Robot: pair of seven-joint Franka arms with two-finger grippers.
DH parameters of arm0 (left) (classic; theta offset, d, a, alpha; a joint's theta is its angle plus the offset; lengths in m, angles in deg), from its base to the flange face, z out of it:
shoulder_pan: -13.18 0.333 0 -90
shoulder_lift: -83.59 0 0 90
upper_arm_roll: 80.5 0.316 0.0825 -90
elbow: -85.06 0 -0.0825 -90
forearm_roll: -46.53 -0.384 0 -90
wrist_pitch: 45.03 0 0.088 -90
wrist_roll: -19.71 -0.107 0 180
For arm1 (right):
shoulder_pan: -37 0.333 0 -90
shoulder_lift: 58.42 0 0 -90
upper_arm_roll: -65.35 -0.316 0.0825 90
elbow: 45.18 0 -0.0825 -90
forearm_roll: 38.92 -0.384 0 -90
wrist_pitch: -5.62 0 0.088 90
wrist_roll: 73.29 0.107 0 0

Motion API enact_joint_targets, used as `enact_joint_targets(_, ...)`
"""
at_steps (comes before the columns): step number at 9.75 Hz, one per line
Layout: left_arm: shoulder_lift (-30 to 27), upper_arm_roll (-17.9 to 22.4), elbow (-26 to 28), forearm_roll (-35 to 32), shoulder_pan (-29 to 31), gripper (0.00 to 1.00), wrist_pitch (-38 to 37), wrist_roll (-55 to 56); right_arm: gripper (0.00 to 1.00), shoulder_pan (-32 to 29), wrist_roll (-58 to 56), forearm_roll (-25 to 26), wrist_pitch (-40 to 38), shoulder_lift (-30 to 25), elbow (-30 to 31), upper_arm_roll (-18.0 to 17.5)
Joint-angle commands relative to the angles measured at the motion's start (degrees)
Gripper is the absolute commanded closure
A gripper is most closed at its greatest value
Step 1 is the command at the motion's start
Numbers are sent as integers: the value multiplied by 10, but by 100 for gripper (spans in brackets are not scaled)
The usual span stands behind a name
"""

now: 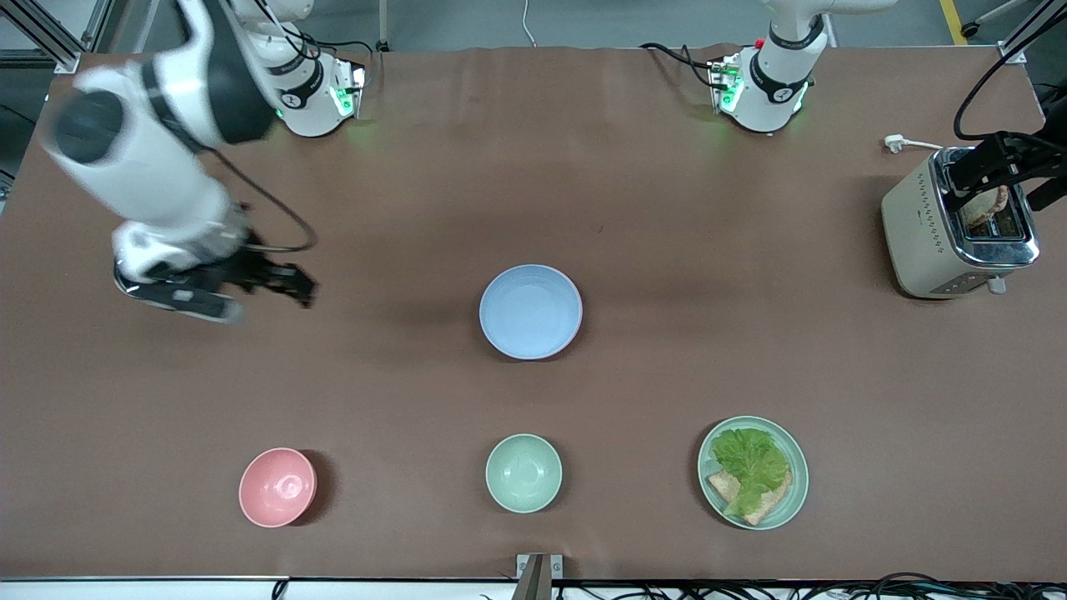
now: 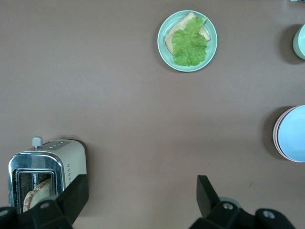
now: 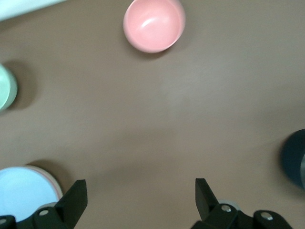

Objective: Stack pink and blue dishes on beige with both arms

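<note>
The blue plate (image 1: 530,311) sits mid-table as top of a stack; in the left wrist view a pink rim (image 2: 276,135) peeks out just under it, so pink plate is directly beneath blue. Beige plate isn't visible in any view, prob hidden at the bottom of the stack, can't confirm. Taking the stack as landmark: pink bowl (image 1: 278,487) and mint bowl (image 1: 523,472) lie nearer the front cam than it, the mint plate w/ lettuce and bread (image 1: 753,472) also nearer and toward the left arm's end, the toaster (image 1: 959,223) well apart at that same end. Right gripper (image 1: 288,285) hangs over bare table between the stack and the right arm's end, fingers spread wide, holding nothing. Left gripper (image 2: 143,200) is over the toaster area, also wide apart and empty. Task looks basically done. Risks: a low sweep by either arm could clip the top rim and slide the plates off-centre, since matte shallow discs nest loosely; the left gripper is well above the toaster's chrome top, could snag it only if lowered. Plates and bowls are matte, smooth, round; the table cover is flat brown w/ a dull finish.
</note>
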Motion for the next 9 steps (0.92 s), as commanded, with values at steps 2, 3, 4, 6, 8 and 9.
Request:
enact_joint_targets(2, -5, -20, 25, 1, 7, 0, 2, 1, 0, 6, -92, -5, -140, -11, -105, 104)
enact_joint_targets(3, -5, -28, 26, 1, 8, 0, 2, 10, 0, 7, -113, -25, -177, -16, -122, 132)
enact_joint_targets(4, -8, -30, 27, 1, 8, 0, 2, 16, 0, 9, -123, -35, -201, -22, -135, 160)
enact_joint_targets(6, -9, -30, 32, 5, 7, 0, -3, 16, 0, 5, -232, -33, -276, -23, -168, 169)
enact_joint_targets(8, -8, -30, 32, 4, 7, 0, -11, -23, 0, 5, -228, -33, -248, -22, -164, 167)
enact_joint_targets(9, -8, -30, 31, 4, 8, 0, -15, -24, 0, 0, -228, -35, -246, -22, -162, 168)
